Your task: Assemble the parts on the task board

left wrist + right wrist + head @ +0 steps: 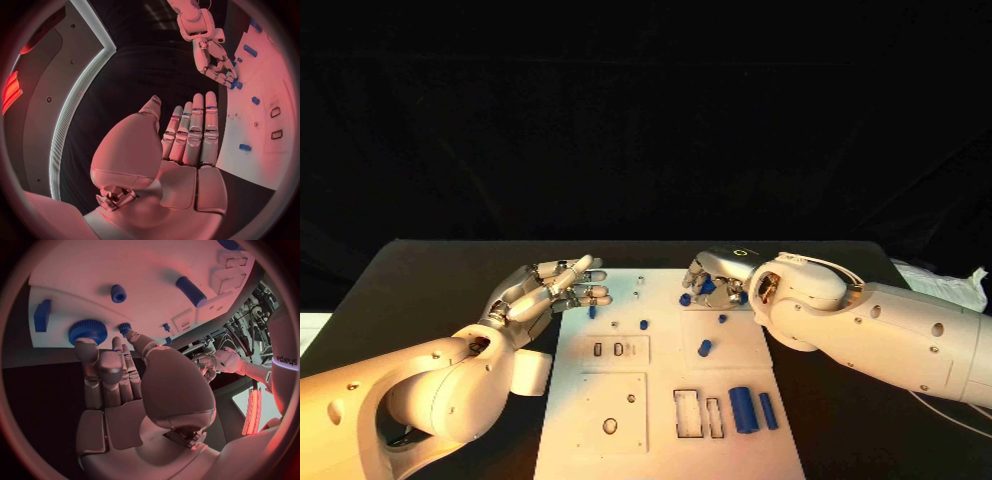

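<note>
The white task board (668,440) lies mid-table. My right hand (711,275) is over its far end, fingertips down among blue parts. In the right wrist view its fingers (103,370) touch a blue knurled knob (87,331) standing at the board's edge, and the thumb lies beside a small blue peg (125,328). Nothing is pinched between them. My left hand (560,285) hovers at the board's far left corner, fingers straight and spread from the thumb, holding nothing (187,145). Two large blue cylinders (753,410) lie near the board's near right side.
Small blue pieces (705,348) are scattered across the board's middle. Rectangular slots (689,412) and an oval hole (610,426) are cut in its near half. A white cloth and cable (942,280) lie at the table's right edge. Black table (437,290) surrounds the board.
</note>
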Available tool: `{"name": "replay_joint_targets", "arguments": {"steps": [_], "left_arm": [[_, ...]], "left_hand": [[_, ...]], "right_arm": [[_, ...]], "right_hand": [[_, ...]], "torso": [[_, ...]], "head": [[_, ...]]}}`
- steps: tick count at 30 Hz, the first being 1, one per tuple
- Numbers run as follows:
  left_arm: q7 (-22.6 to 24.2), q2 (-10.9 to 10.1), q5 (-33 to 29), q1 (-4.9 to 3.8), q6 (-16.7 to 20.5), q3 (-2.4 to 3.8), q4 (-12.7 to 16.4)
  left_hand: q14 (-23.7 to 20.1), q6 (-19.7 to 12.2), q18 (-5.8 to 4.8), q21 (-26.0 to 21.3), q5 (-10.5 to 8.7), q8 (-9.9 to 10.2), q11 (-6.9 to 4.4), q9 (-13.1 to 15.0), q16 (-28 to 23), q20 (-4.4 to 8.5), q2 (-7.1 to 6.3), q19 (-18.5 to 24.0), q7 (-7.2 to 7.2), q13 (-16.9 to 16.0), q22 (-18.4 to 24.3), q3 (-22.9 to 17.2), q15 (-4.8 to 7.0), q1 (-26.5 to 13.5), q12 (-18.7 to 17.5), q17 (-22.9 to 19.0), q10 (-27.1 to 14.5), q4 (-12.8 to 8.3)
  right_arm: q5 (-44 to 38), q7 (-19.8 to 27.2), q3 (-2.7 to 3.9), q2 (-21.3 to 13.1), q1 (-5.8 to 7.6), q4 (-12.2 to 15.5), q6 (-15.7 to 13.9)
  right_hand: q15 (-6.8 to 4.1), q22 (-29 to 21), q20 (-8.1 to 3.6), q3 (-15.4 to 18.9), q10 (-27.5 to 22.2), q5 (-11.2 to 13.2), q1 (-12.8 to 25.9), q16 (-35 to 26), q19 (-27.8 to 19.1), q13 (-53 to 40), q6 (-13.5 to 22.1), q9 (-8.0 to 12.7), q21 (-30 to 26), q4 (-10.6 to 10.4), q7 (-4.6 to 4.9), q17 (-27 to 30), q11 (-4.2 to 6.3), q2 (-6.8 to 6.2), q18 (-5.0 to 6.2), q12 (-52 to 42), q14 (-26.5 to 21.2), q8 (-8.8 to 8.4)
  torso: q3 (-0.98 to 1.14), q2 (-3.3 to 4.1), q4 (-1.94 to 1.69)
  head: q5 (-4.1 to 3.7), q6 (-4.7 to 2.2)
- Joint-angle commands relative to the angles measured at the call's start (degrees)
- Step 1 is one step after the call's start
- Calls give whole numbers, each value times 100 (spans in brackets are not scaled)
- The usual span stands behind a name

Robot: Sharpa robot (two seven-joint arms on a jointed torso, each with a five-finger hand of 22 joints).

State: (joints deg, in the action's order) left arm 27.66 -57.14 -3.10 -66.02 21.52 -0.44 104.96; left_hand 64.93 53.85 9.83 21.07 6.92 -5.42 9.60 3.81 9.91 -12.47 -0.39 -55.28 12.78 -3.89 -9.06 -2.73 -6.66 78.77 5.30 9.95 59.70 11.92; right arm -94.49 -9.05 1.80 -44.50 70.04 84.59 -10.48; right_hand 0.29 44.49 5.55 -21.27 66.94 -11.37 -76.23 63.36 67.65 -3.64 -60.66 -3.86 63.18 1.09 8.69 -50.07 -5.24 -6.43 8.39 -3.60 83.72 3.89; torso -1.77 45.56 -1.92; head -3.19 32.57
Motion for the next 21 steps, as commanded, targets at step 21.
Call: {"name": "replay_joint_targets", "arguments": {"steps": [21], "left_arm": [[-14,-4,-21,-10,-162,6,6]], "left_hand": [[-27,4,55,-29,-22,27,23,-10,-40,-23,43,18,29,8,11,15,-4,30,-43,11,-12,-31]], "right_arm": [[-312,-95,-3,221,3,-155,399]], "right_hand": [[10,513,24,-16,6,66,-27,572,165,-4,-40,-15,418,-165,-26,-618,16,7,-101,-14,266,4]], "torso": [[-18,96,-38]], "head": [[26,11]]}}
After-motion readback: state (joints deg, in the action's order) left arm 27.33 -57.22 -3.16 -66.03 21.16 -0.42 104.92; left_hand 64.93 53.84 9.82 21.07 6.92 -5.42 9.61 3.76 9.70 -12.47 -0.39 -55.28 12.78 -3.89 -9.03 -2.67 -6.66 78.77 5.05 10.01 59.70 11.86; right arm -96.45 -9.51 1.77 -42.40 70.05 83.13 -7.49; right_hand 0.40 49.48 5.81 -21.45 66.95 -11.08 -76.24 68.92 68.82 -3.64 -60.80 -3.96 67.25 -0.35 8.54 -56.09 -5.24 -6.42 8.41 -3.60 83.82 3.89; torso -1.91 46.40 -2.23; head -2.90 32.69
